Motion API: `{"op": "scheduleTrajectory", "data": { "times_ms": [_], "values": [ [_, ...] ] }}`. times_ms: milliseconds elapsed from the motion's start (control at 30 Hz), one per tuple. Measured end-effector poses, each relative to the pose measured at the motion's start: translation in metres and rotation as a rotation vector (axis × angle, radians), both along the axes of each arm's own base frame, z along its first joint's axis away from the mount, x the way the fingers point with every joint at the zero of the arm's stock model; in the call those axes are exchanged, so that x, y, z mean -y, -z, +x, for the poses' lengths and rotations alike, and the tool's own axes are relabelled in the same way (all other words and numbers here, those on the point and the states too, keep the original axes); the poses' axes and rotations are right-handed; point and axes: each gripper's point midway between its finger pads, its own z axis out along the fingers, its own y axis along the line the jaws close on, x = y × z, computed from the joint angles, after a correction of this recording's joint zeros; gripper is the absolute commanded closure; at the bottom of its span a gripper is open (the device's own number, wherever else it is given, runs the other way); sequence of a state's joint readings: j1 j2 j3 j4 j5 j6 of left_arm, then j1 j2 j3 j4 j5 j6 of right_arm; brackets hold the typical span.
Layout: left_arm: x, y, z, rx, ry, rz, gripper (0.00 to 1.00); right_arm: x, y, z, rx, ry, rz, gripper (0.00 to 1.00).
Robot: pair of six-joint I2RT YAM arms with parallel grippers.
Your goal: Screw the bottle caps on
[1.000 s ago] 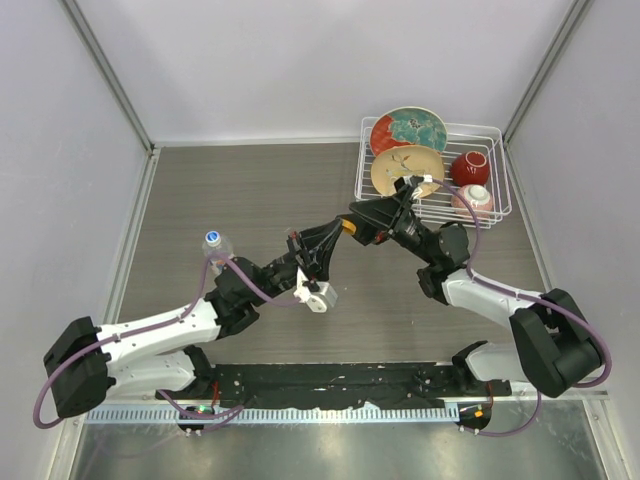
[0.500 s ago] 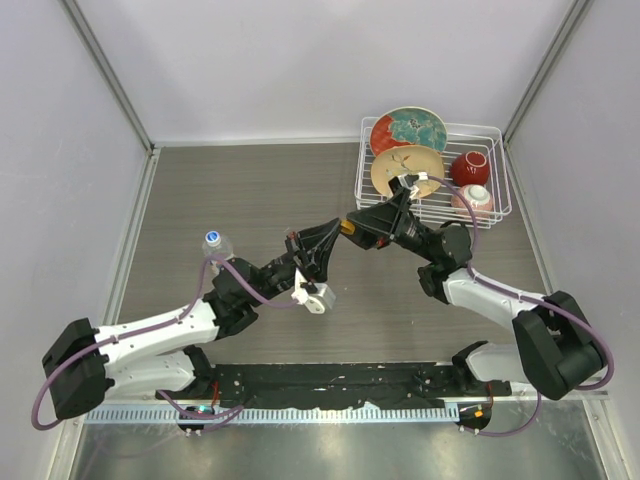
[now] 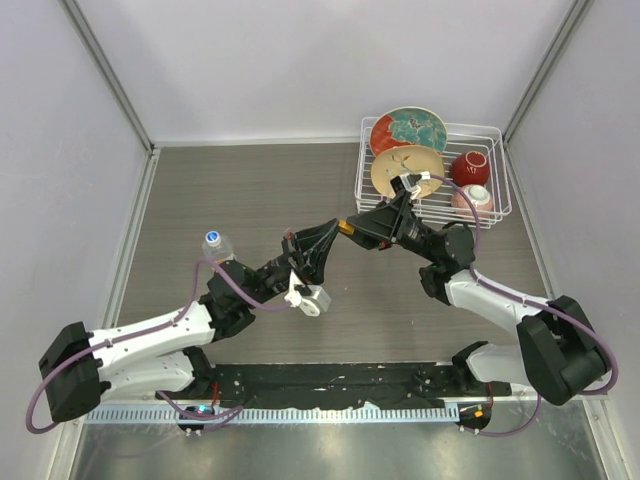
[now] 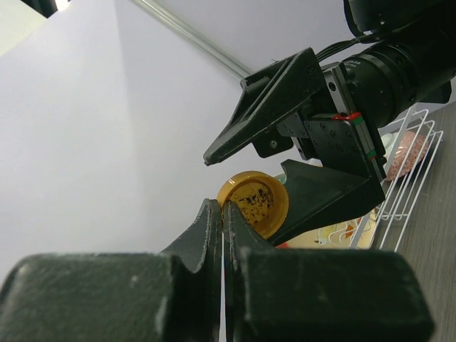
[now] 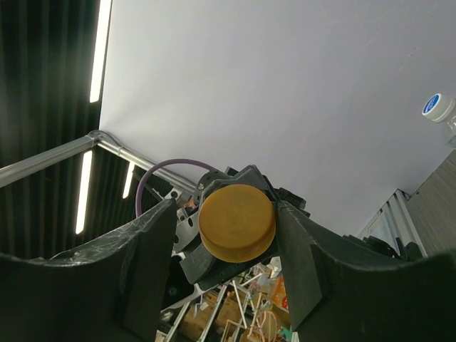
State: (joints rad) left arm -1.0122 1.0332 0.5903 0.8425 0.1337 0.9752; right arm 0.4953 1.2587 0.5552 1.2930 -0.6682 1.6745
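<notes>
The amber-orange cap [image 3: 343, 227] hangs in the air above the table's middle, between both grippers. My left gripper [image 3: 331, 231] is shut on the cap's rim [image 4: 253, 204], pinching it at the fingertips [image 4: 214, 214]. My right gripper [image 3: 352, 224] is open, one finger on each side of the cap [image 5: 237, 222]; a gap shows at one finger. The clear water bottle [image 3: 216, 250] stands upright at the left with the white cap [image 3: 212, 239] on its neck; the cap also shows in the right wrist view [image 5: 437, 107]. The orange bottle is out of view.
A white wire rack [image 3: 500, 170] at the back right holds two patterned plates [image 3: 408, 130], a red bowl [image 3: 469, 168] and a pink bowl [image 3: 474, 200]. Grey walls close the table's left, back and right sides.
Both grippers and the amber cap between them have stayed nearly in place. The left gripper's hold on the cap is unchanged; the bottle has not moved.
</notes>
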Motion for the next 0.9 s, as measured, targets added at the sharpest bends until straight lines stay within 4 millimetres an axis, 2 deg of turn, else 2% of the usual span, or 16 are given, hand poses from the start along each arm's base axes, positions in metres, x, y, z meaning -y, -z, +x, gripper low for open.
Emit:
{"op": "scheduleTrajectory", "data": {
  "times_ms": [267,733,900],
  "values": [
    [-0.0013,-0.0018,-0.0018,-0.001,0.005,-0.008,1.0,0.0003,-0.0005,-0.0027,0.049,0.015,-0.016,0.44],
    [-0.0025,-0.0049,-0.0046,0.003,0.016,-0.023,1.0,-0.0025,-0.0028,-0.0079,0.158,0.059,-0.093,0.44],
    [-0.0027,-0.0044,-0.0042,-0.003,0.015,-0.024,1.0,-0.005,-0.0014,-0.007,0.174,0.064,-0.116,0.47]
  ]
}}
